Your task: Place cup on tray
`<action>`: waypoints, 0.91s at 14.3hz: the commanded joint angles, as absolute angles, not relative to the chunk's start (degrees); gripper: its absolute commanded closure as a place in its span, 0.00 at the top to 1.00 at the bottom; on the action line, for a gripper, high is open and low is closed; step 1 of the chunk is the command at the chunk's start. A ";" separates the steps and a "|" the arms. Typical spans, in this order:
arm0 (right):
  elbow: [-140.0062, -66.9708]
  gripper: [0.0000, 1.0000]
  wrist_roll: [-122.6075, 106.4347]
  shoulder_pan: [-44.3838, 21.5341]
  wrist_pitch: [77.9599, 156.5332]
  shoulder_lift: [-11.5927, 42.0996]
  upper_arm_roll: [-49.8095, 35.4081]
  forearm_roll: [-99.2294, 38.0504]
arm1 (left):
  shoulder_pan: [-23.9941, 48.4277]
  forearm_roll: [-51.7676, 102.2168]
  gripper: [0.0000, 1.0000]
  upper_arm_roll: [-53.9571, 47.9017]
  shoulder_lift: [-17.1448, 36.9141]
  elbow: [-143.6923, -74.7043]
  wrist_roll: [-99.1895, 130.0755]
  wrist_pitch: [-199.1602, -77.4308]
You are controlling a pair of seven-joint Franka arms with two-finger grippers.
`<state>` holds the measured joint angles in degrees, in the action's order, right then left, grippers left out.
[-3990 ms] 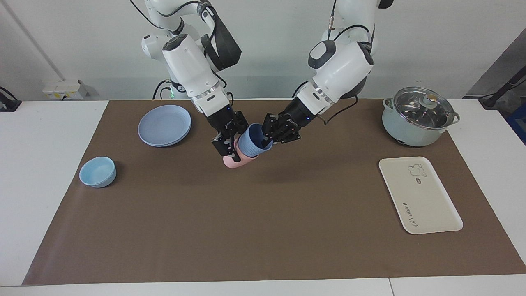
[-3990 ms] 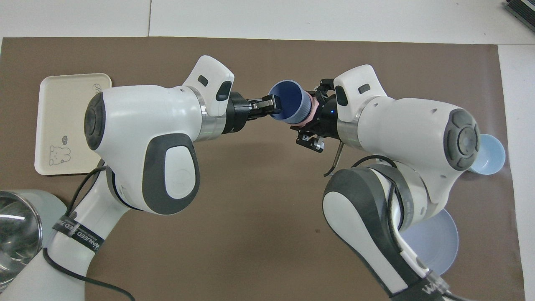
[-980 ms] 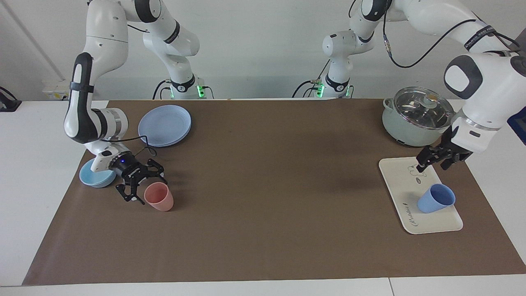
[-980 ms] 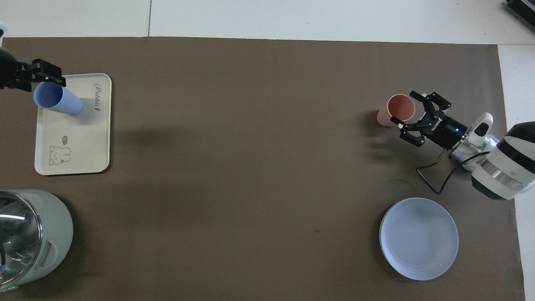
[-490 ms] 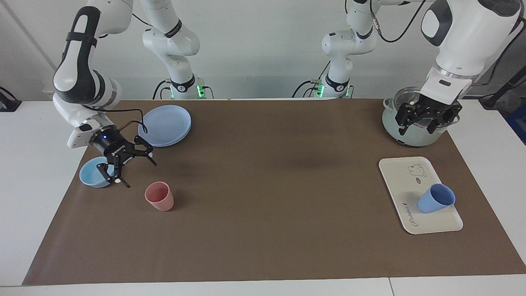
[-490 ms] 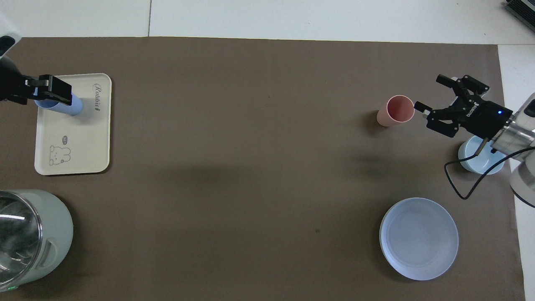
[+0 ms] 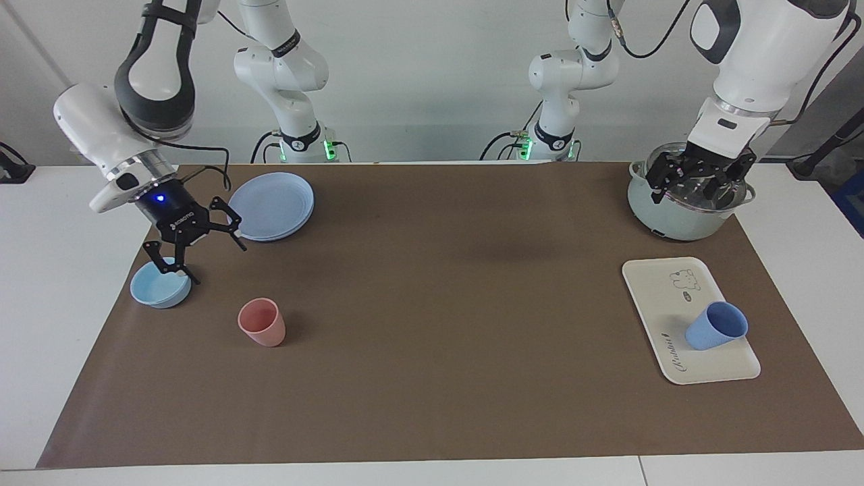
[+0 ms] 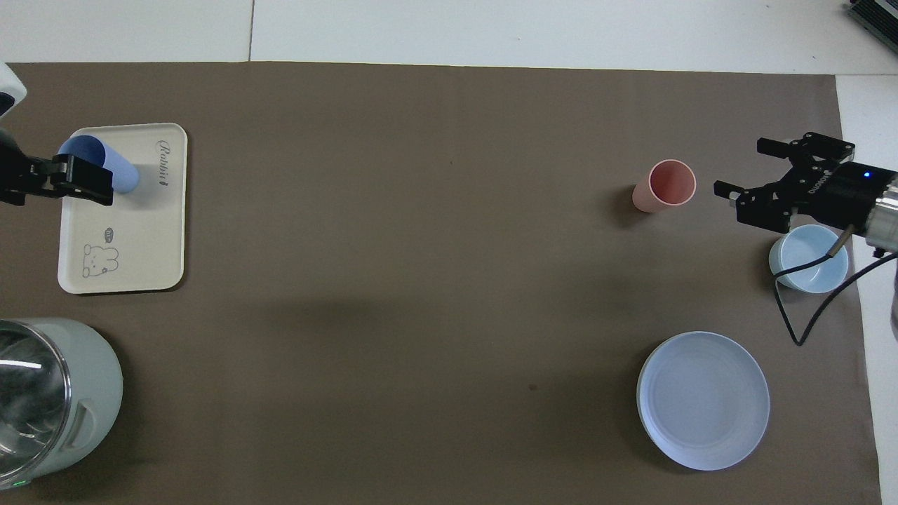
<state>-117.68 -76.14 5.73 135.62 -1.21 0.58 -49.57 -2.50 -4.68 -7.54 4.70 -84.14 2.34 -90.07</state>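
The periwinkle-blue cup (image 7: 715,326) stands mouth up on the cream tray (image 7: 658,290), on the part farther from the robots. It also shows in the overhead view (image 8: 116,172) on the tray (image 8: 133,238). My left gripper (image 7: 698,179) is open and empty, raised near the tray, apart from the cup. In the overhead view the left gripper (image 8: 74,184) partly covers the cup. My right gripper (image 7: 199,255) is open and empty, raised over the mat near the bowl and the pink tumbler; it also shows in the overhead view (image 8: 744,167).
A salmon-pink tumbler (image 7: 262,322) stands on the brown mat toward the right arm's end. A light-blue bowl (image 7: 160,283) sits beside it, and a round blue plate (image 7: 271,205) lies nearer to the robots. A lidded pot (image 7: 668,216) stands near the tray.
The left gripper let go of the blue cup on the tray and rose. The right gripper left the pink tumbler and rose toward the bowl.
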 commanded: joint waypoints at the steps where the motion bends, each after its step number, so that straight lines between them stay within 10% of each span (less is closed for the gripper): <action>1: -117.78 1.00 -60.97 2.21 139.47 -1.85 0.44 -35.56 | -2.81 -4.67 1.00 -7.47 3.34 -85.87 2.20 -91.40; 6: -115.41 1.00 -26.35 -0.61 136.96 -1.93 0.00 -5.41 | -5.27 3.87 1.00 -7.29 1.68 -89.72 2.20 -93.59; 13: -97.23 1.00 2.00 -2.55 102.88 -3.16 -0.18 2.29 | -4.92 3.78 1.00 -7.21 0.00 -92.55 2.29 -92.72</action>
